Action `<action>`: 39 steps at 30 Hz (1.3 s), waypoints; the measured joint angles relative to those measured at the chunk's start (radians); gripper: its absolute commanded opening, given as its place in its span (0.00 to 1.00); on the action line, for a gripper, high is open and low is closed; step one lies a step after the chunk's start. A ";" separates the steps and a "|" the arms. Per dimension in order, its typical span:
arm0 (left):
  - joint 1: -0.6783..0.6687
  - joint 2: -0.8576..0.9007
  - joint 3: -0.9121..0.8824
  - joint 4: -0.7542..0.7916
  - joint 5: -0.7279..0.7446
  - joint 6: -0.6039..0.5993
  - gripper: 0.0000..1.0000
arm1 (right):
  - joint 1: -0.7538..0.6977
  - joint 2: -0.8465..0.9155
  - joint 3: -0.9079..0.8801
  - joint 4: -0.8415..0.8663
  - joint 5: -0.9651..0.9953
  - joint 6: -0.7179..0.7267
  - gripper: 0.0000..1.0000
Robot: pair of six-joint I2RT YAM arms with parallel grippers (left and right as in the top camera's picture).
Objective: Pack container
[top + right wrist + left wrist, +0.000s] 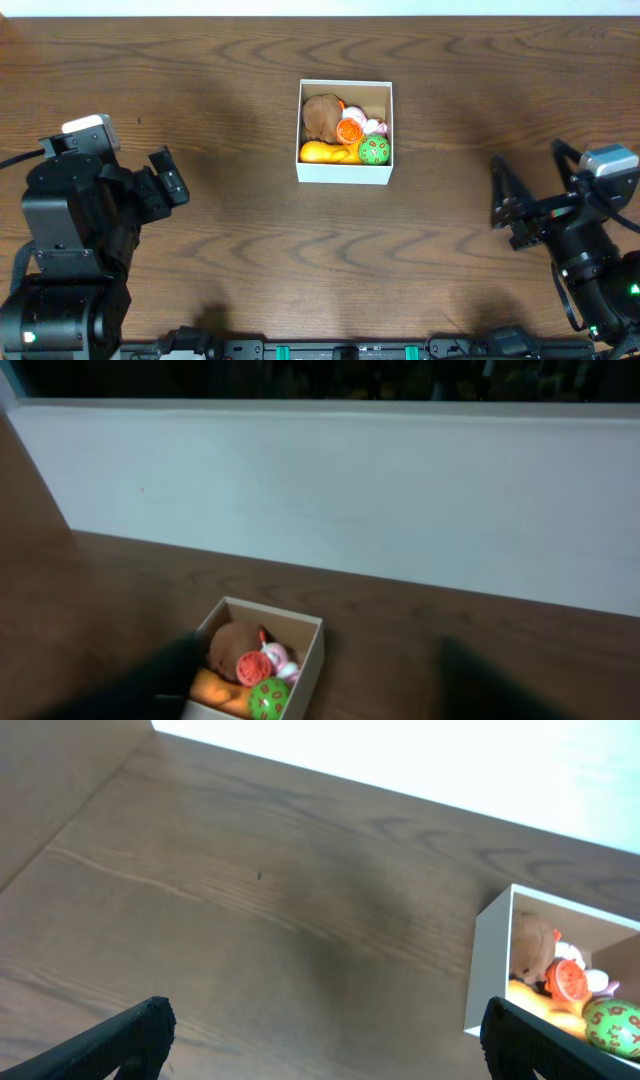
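The container (345, 173) is a square white-walled box with a tan inside, standing at the table's middle. It holds a brown plush toy (322, 115), an orange round toy (350, 131), a pink and white toy (373, 126), a green ball (374, 150) and a yellow-orange toy (325, 152). My left gripper (170, 178) is open and empty, well to the left of the box. My right gripper (503, 200) is open and empty, to the right of the box. The box also shows in the left wrist view (490, 970) and in the right wrist view (311, 658).
The dark wooden table (240, 250) surrounds the box. A white wall (400, 490) runs along the table's far edge. Both arm bases stand at the near corners.
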 measured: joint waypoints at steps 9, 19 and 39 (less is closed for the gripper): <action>0.000 0.027 0.000 -0.012 -0.011 -0.002 0.98 | 0.000 0.000 0.000 -0.021 0.000 -0.001 0.99; 0.000 0.039 0.000 -0.023 -0.013 -0.002 0.98 | 0.000 0.000 0.000 -0.026 -0.002 -0.001 0.99; 0.000 0.039 0.000 -0.023 -0.013 -0.006 0.98 | 0.000 0.000 0.000 -0.103 0.013 0.000 0.99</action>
